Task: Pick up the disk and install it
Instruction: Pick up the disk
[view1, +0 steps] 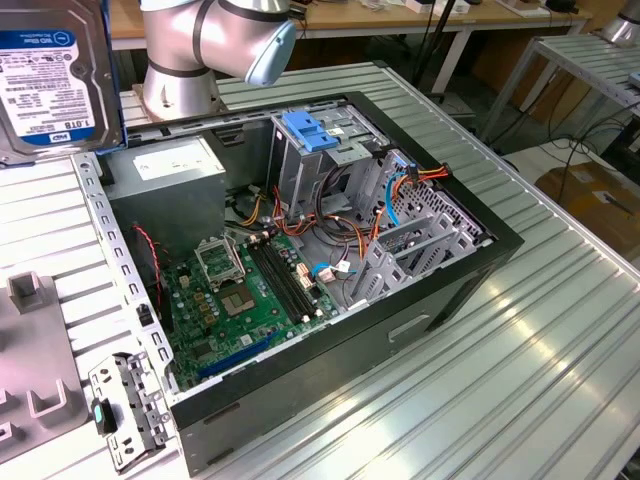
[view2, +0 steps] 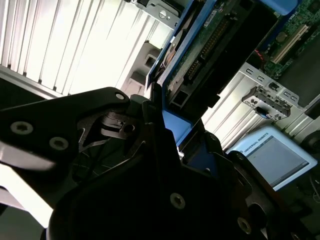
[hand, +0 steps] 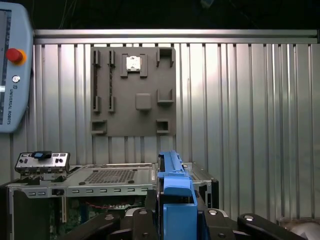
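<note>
Jaws clamped on disk (hand: 176, 197) — blue-framed, raised, open computer case (view1: 300, 400) beside

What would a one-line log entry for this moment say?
claw: shut on the disk | disk: held aloft, clear of the open computer case | installed: no

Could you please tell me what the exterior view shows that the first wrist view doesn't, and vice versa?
Exterior view: the arm with its grey joints, and the drive cage with its blue handle inside the case. First wrist view: the teach pendant with its red button, and the gripper shut on the disk by its blue carrier. Both: the disk, the open computer case, the grey fixture plate and the ribbed metal table.
</note>
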